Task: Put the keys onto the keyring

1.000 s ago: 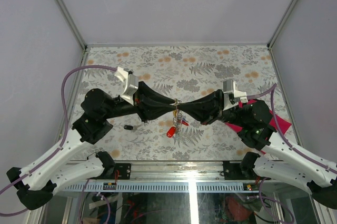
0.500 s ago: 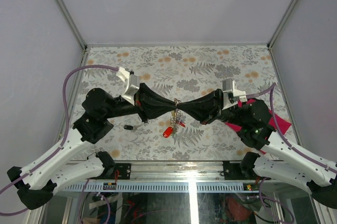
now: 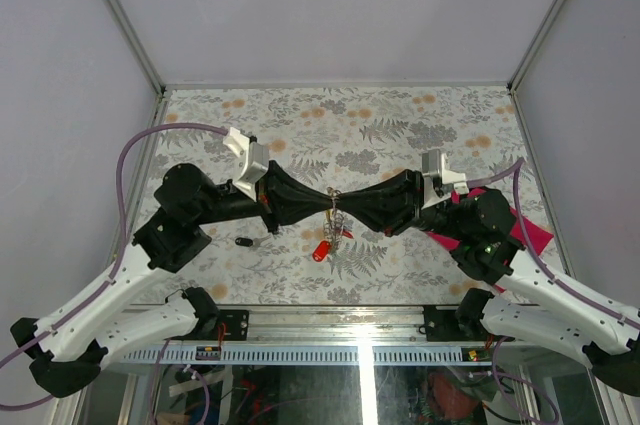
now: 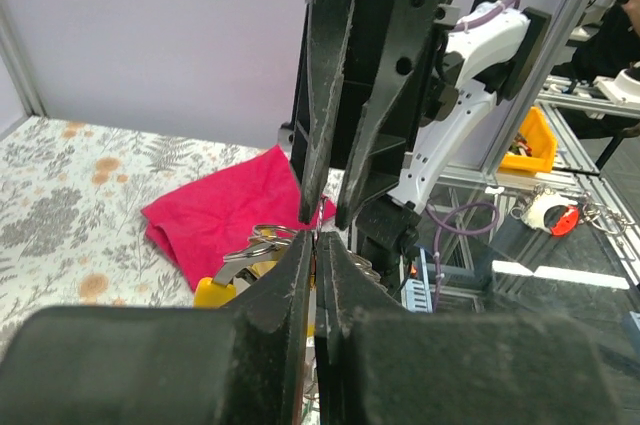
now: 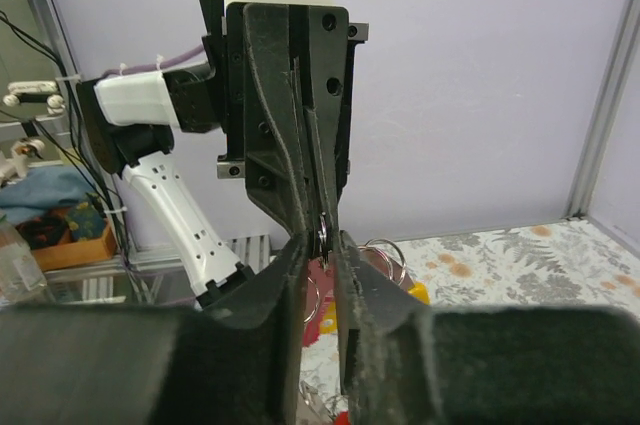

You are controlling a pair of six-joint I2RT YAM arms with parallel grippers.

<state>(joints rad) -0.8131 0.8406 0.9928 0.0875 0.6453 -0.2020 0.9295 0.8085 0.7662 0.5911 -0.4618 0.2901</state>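
**A:** What do we mark first in the view from above?

**B:** The two arms meeting tip to tip above the middle of the table (image 3: 400,125). The left gripper (image 3: 326,201) has closed within the last second. Its fingers now press together on the wire of the keyring (image 3: 337,213), and both wrist views agree.

**A:** And the right gripper (image 3: 347,205)?

**B:** A second ago it was clamped. Now we see a narrow slit between its fingers, with the ring wire standing in the slit. We read this as a grip just let go, though we cannot rule out contact on one pad.

**A:** Where are the keys?

**B:** The keys (image 3: 321,249) already threaded hang below the ring, a red head lowest; the wrist views also show a yellow one. A small dark piece (image 3: 243,241) lies on the table near the left arm. We take it for the black key, but it is too small to be certain.

**A:** What does the change mean for the task?

**B:** We judge it a handover — the ring passes to the left, which would free the right to fetch whatever is not yet threaded.
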